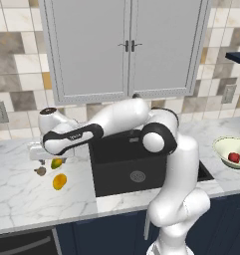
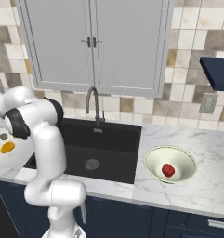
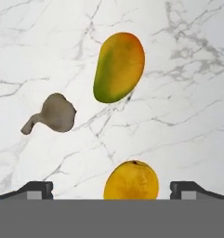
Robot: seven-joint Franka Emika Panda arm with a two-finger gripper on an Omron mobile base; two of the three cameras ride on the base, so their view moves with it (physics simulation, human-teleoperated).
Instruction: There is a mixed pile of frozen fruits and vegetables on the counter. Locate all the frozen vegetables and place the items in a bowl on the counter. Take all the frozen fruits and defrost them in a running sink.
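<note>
Reaching out over the left stretch of the tabletop [image 1: 22, 194], the arm hides its own pincer [image 3: 111, 188] in both base views; the hand view shows the two dark fingertips [image 3: 36, 189] spread wide apart with nothing between them but marble and the top of one fruit, so the pincer is released.

Two mango-like fruits lie here. One [image 3: 131, 180] is cut off by the lower edge of the hand view, sitting between the fingertips; the other [image 3: 119, 66] lies farther along, green on one side and orange on the other. In the left base view they show as a small greenish one [image 1: 56, 163] just under the arm's wrist and an orange one [image 1: 59, 181] nearer the front edge. In the right base view one orange fruit [image 2: 7, 147] shows at the left edge, beside the arm.

One grey-brown mushroom [image 3: 52, 114] lies beside the fruits, apart from both; in the base views it is a tiny lump, hard to make out.

One red round vegetable [image 2: 168, 169] rests inside the pale bowl [image 2: 153, 155], right of the black sink [image 2: 111, 139]. The faucet [image 2: 91, 103] is blocked by the arm in the left base view.
</note>
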